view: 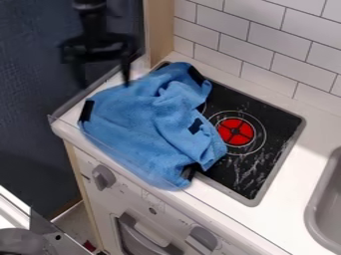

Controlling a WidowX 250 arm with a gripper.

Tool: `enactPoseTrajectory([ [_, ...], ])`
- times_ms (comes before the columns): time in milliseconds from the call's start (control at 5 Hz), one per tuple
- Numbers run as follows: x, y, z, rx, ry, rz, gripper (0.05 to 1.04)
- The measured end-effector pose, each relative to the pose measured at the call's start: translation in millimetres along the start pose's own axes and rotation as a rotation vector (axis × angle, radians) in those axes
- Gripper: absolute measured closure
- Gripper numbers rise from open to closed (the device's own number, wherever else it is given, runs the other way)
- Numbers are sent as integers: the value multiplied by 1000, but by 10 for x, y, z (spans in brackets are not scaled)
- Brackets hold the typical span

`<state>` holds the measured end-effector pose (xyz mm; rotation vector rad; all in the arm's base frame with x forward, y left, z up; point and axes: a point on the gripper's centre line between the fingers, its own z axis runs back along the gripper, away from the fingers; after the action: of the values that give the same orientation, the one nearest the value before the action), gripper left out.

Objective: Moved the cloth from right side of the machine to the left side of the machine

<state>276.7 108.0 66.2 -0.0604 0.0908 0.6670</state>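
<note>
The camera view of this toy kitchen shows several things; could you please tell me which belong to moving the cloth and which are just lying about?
For the job: blue fabric cloth with black patches; black two-finger gripper; black rectangular stovetop with red burner.
Just there: grey rounded sink; grey round front knob; white tiled wall.

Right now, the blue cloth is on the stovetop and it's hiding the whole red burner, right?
Not hiding it: in the camera view, the red burner is in plain sight, just past the cloth's right edge. The blue cloth is on the stovetop, though.
</note>
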Motion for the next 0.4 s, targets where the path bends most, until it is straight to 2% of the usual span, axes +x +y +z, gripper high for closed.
enactPoseTrajectory([
  [200, -240, -258, 162, -15, -7, -47, 82],
  [400, -585, -298, 209, -18, 60, -96, 82],
])
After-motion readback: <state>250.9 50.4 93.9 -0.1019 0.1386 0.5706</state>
